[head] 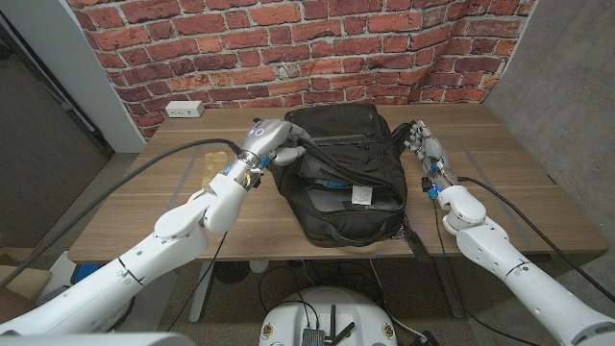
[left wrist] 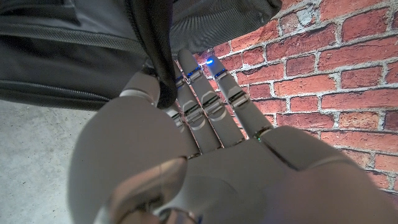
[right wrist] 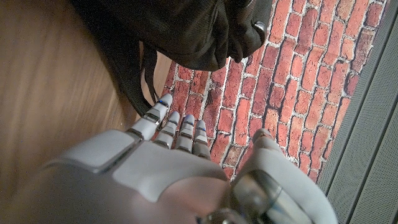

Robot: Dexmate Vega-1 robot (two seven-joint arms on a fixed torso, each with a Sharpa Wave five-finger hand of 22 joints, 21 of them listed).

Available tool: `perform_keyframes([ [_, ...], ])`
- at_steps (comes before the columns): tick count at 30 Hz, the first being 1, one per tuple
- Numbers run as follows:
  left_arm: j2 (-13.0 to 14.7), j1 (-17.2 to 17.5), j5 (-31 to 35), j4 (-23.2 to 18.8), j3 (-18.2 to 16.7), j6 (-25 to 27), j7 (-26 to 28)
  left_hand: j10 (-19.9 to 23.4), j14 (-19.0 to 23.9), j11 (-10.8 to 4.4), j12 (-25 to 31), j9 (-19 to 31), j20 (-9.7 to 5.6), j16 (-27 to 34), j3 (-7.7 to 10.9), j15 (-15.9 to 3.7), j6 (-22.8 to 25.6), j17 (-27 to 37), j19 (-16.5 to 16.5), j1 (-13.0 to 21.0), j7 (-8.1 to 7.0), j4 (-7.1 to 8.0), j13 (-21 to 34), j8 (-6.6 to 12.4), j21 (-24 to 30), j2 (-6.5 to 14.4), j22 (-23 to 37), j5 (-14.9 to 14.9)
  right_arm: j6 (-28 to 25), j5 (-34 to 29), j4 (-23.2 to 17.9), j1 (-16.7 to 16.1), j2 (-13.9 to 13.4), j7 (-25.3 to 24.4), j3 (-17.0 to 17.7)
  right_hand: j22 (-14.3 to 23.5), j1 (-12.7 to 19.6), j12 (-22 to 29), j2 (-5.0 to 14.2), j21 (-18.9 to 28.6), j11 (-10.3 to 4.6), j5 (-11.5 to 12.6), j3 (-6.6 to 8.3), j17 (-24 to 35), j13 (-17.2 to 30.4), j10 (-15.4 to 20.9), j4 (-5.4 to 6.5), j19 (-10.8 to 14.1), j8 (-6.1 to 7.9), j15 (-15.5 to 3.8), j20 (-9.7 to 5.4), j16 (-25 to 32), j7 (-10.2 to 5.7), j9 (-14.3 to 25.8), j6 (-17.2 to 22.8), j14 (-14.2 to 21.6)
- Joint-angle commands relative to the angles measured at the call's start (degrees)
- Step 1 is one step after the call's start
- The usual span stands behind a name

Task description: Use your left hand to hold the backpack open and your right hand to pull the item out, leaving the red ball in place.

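A black backpack lies in the middle of the wooden worktop, with its open top facing the robot. Something light blue and a white tag show inside the opening. The left hand is at the bag's left top corner. In the left wrist view, a black strap of the bag runs down between the thumb and the fingers of the left hand, and the hand holds it there. The other fingers reach out straight toward the brick wall. The right hand is above the worktop just beside the bag's right side. In the right wrist view, its fingers are straight and close together, a little apart from the thumb, and they hold nothing. The bag is near the fingertips, but I cannot tell if they touch it. A white power strip sits at the far left edge of the worktop, by the wall. A yellowish thing lies on the worktop under the left arm; it is too blurry to name.
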Motion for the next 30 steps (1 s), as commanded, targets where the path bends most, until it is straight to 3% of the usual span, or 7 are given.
perform_keyframes([
  [1,-3.3,-2.8,-6.4,1.6,0.4,0.0,-1.2,0.8,0.7,-0.11,0.3,0.7,-6.13,0.2,0.59,-0.42,2.4,0.1,0.8,0.1,2.09,0.12,0.1,0.71,0.1,0.6,0.1,0.3,-0.4,-1.1,-2.2,-0.7,-0.9,-1.1,0.3,0.1,-0.4,0.2,1.09,0.0,0.13,-0.2,0.35,0.0,0.1,0.4,-0.06,0.6,0.34,-0.2,-0.16,0.2,0.1,0.2,-0.1,0.4],
  [13,-4.9,-5.6,-6.4,2.6,2.3,1.9,-1.7,0.9,1.0,-0.1,0.2,0.8,-6.12,0.2,0.7,-0.41,2.4,0.1,1.0,0.2,2.08,0.09,0.1,0.75,0.1,0.6,0.1,0.3,-0.5,-1.9,-5.4,-3.7,-1.3,-3.5,1.1,0.1,-0.4,0.3,1.1,0.0,0.15,-0.2,0.45,-0.1,0.1,0.4,-0.14,0.6,0.36,-0.21,-0.15,0.3,0.24,0.2,0.0,0.4],
  [30,-7.8,-9.0,-11.2,4.8,3.5,2.8,-2.5,1.3,1.5,-0.08,0.1,0.8,-6.13,0.2,0.87,-0.4,2.4,0.1,1.3,0.2,2.26,0.03,0.2,0.82,0.2,0.6,0.1,0.3,-5.4,-5.7,-14.9,-9.2,-4.7,-8.9,2.7,0.1,-0.4,0.3,1.13,0.0,0.24,-0.2,0.57,-0.1,0.1,0.5,-0.22,0.7,0.42,-0.19,-0.18,0.4,0.32,0.2,0.2,0.6],
])
